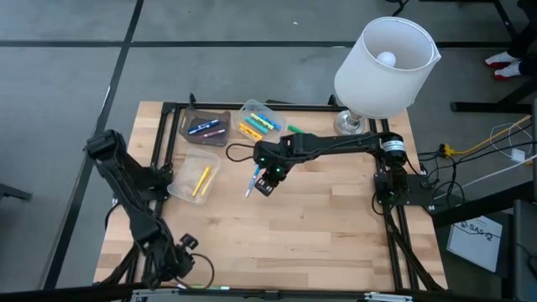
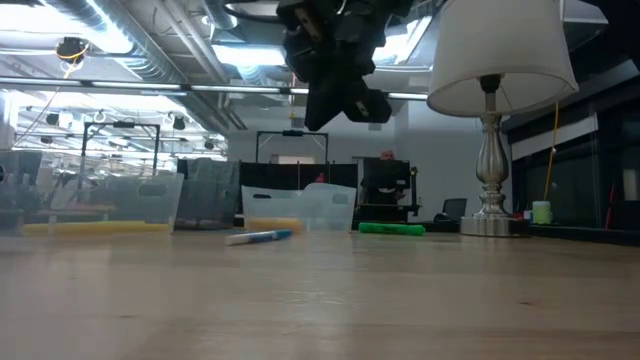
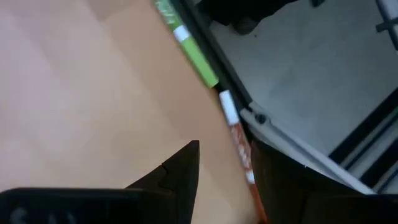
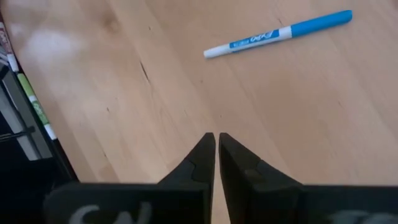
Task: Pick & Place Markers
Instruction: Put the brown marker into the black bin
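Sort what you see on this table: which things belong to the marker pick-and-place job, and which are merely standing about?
Job things:
- blue marker loose on the table
- green marker
- three clear containers holding markers
- right gripper, shut, empty, above the blue marker

Standing about:
- lamp at the table's corner

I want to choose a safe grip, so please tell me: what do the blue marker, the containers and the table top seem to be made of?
Blue marker: apparently smooth plastic, with a white printed barrel and a blue cap.
Containers: likely clear thin plastic, since the markers inside show through the walls.
Table top: looks like light wood, planks with visible grain and a matte finish.
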You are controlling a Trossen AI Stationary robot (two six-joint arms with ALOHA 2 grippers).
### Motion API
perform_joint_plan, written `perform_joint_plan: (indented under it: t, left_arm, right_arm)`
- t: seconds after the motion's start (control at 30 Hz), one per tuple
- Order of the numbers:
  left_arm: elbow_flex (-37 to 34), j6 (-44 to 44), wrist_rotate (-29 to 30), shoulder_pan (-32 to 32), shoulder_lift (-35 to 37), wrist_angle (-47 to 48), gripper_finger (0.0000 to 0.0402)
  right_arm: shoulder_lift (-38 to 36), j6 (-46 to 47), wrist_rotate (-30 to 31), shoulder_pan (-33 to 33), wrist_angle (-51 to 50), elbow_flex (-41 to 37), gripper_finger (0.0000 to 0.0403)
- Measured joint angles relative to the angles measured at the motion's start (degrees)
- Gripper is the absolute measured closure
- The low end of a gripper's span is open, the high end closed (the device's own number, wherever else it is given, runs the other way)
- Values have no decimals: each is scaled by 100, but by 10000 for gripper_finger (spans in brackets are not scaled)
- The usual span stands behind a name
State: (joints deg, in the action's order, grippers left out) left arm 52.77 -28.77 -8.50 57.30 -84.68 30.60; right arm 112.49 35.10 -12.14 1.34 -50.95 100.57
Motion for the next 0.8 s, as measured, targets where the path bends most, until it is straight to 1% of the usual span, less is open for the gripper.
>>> perform_joint_plan:
  t: [0.23,0.47,0.63,0.8]
  left_arm:
    - [0,-3,10,153,-668,-604,263]
    - [9,-391,-3,159,-1033,-694,265]
    - [319,43,64,245,-1187,-699,265]
    - [632,99,150,321,-1462,-684,265]
  right_arm:
    - [0,242,9,0,28,0,380]
    - [2,244,112,0,53,0,379]
    - [2,242,272,-15,53,0,379]
    - [2,346,423,-64,56,0,379]
